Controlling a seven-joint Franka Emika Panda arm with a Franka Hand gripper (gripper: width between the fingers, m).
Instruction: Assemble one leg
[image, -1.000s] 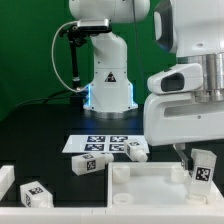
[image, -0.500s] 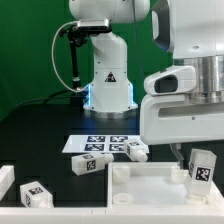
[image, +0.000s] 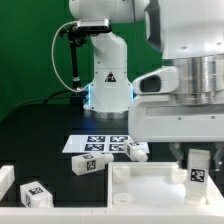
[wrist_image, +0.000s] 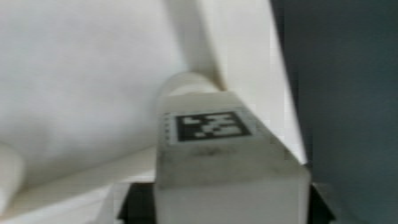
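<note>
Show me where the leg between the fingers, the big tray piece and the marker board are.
leg (wrist_image: 217, 150): wrist view, on its tagged face.
tray piece (image: 150, 172): exterior view, on its far rim.
marker board (image: 100, 141): exterior view, on its middle.

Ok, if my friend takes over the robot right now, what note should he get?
The gripper is closing on the leg, which stands upright at the tray piece's corner on the exterior view's right. A spare leg lies beside the marker board. Done: leg picked up, brought to the tray piece. Left: seat and fix it there; whether it touches yet cannot be told.
</note>
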